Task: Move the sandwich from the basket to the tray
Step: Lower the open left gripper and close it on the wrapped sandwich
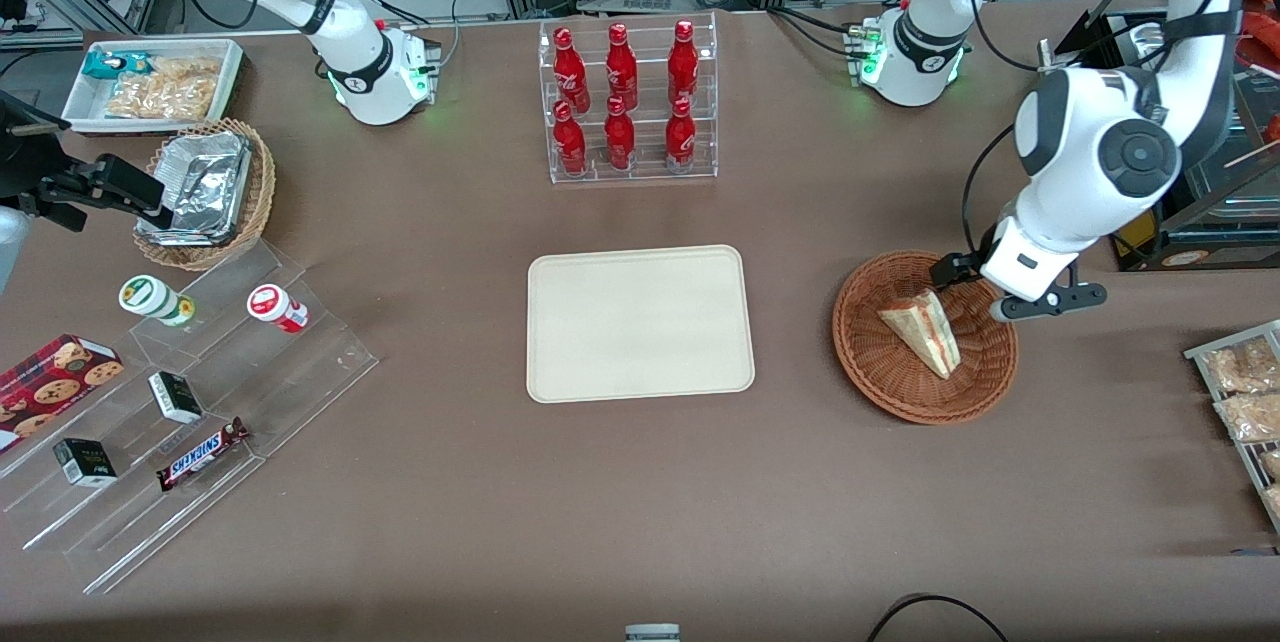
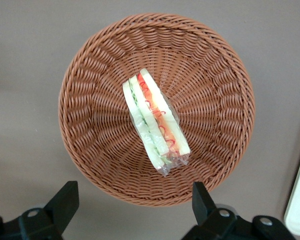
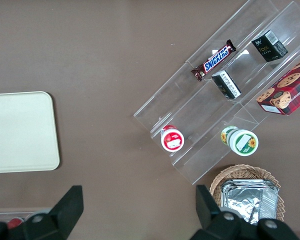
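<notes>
I see the brown table (image 1: pixel 640 502) with the cream tray (image 1: pixel 640 323) lying flat at its middle, nothing on it. At the tray's 3 o'clock in the front view, near but apart, sits the red-brown basket (image 1: pixel 925 337), and the sandwich (image 1: pixel 923 331) lies in its bowl, wrapped in clear film, its red and green layers showing along the cut edge in the left wrist view (image 2: pixel 155 121). My gripper (image 1: pixel 1000 297) hangs over the basket's rim at about the sandwich's 2 o'clock in the front view, touching neither; its fingers (image 2: pixel 202 197) stand spread wide with nothing between them. The table between basket and tray is bare. At the tray's 12 o'clock, well apart, a clear rack (image 1: pixel 630 102) holds six red bottles. Toward the parked arm's end lie clear stepped shelves (image 1: pixel 190 422) with small snacks, a tan basket of foil containers (image 1: pixel 205 192) and a white bin (image 1: pixel 155 82).
</notes>
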Action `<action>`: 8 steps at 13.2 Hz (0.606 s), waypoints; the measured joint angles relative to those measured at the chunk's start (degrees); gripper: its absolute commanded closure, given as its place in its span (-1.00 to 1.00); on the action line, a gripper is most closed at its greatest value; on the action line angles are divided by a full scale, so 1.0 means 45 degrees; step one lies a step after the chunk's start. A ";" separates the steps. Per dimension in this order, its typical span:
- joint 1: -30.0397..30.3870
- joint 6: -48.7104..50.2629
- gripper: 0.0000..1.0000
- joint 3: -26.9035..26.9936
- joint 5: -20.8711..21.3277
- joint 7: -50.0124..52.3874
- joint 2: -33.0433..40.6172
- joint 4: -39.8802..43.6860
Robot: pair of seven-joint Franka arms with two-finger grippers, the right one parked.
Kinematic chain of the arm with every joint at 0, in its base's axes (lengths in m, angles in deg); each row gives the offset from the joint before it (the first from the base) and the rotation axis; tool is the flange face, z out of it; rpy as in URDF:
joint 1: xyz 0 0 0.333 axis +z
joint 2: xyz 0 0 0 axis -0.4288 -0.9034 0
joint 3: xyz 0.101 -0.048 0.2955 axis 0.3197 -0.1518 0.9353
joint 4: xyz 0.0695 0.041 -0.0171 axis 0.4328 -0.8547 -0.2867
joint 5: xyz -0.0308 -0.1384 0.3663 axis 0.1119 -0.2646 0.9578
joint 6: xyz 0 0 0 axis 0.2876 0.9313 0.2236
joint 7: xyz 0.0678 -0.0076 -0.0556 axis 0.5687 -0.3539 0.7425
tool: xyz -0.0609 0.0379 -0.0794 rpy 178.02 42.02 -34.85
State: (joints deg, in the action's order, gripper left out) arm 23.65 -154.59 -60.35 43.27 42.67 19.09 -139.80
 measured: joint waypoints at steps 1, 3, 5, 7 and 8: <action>-0.0081 -0.0126 -1.00 -0.0016 0.0000 0.0793 -0.0005 -0.0082; -0.0206 -0.0460 -1.00 -0.0024 0.0000 0.2469 -0.0075 -0.0228; -0.0304 -0.0854 -1.00 -0.0041 -0.0001 0.4241 -0.0388 -0.0312; -0.0383 -0.1411 -1.00 -0.0044 0.0003 0.6081 -0.0871 -0.0332; -0.0400 -0.1722 -1.00 -0.0044 0.0003 0.6658 -0.1110 -0.0337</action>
State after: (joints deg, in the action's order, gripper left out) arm 21.85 -162.34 -60.55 43.28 72.64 14.09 -141.31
